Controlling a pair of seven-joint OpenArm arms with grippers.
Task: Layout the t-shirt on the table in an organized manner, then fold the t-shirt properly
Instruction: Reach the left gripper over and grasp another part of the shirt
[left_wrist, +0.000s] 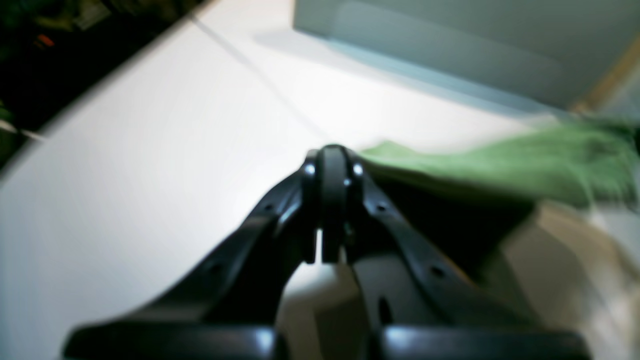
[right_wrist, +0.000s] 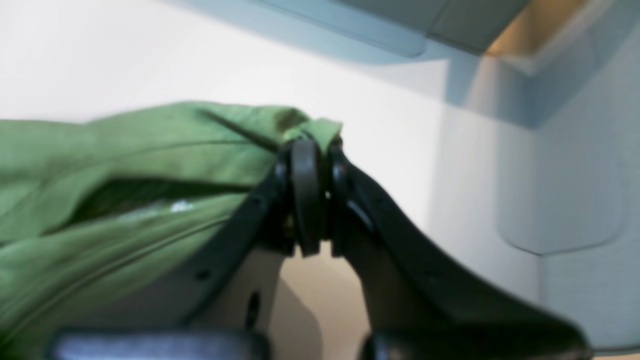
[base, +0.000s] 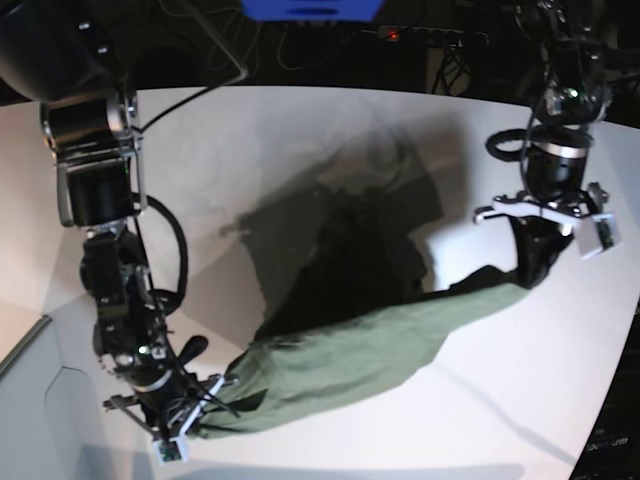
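1. The t-shirt (base: 350, 350) hangs as one long band strung between the two pincers, its long axis running from the right pincer (base: 200, 405) up and across to the left pincer (base: 528, 278); the middle sags toward the table (base: 300, 150), whether touching it I cannot tell.
2. The right pincer (right_wrist: 312, 142) is clenched on a bunched edge of cloth, the rest of the shirt (right_wrist: 125, 165) trailing off to its left.
3. The left pincer (left_wrist: 331, 157) is clamped shut too, the blurred cloth (left_wrist: 500, 160) streaming away to its right; it looks to be gripping that end.
4. Neither arm is nearer: each holds one end, so I'd say spreading it flat depends on both lowering together along that line.
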